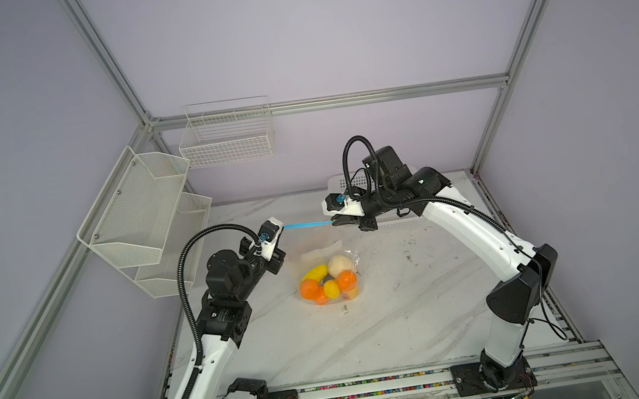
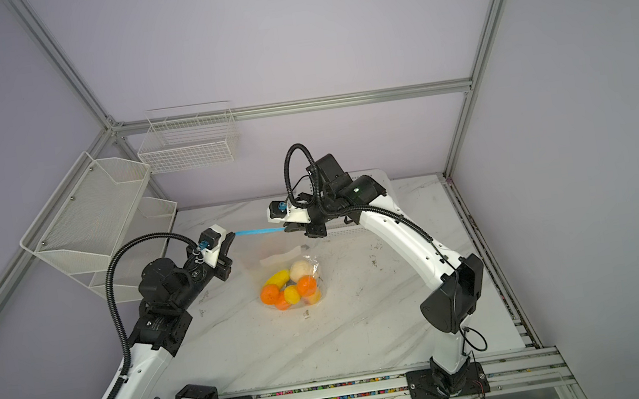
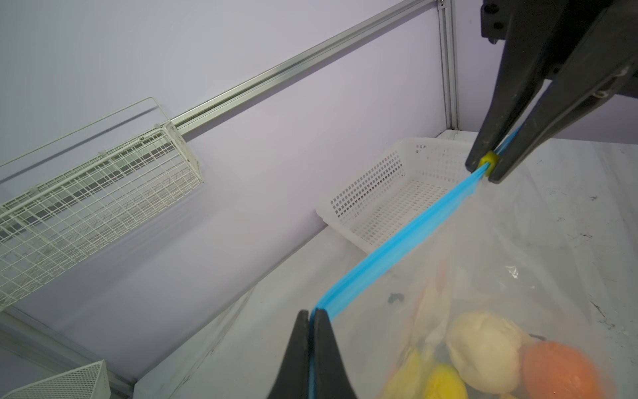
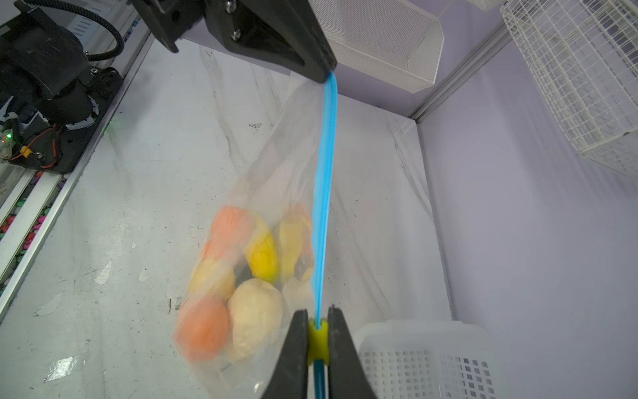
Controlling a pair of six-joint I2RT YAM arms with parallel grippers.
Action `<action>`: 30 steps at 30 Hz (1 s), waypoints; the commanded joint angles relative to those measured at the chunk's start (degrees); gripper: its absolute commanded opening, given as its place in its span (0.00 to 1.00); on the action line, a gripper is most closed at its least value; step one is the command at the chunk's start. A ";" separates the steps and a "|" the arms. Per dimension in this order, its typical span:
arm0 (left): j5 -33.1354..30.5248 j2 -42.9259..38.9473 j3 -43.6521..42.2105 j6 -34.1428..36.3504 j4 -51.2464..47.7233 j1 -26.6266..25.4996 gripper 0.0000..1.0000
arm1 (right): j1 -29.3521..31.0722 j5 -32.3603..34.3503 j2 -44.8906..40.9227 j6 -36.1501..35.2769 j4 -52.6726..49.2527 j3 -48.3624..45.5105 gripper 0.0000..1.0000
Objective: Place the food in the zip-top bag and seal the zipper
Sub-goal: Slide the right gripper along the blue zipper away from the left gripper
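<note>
The clear zip-top bag hangs above the marble table between my two grippers. The food lies in its bottom: orange tangerines, yellow pieces and a cream-white bulb. The light-blue zipper is stretched taut between the grippers. My left gripper is shut on one end of the strip. My right gripper is shut on the small yellow tab at the other end.
A white perforated basket stands on the table behind the right gripper. A wire basket hangs on the back wall. Mesh shelves hang on the left wall, close to the left arm.
</note>
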 commanded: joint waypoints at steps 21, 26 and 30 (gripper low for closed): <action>-7.38 -1.33 -1.01 -1.18 0.92 2.25 0.00 | -4.04 1.60 -4.65 0.07 -1.84 -3.35 0.09; -8.53 -1.59 -1.07 -1.00 0.59 2.24 0.00 | -4.63 2.04 -5.37 0.20 -1.70 -3.99 0.09; -8.62 -1.56 -1.01 -1.02 0.27 2.32 0.00 | -4.99 2.13 -6.23 0.14 -1.36 -4.74 0.09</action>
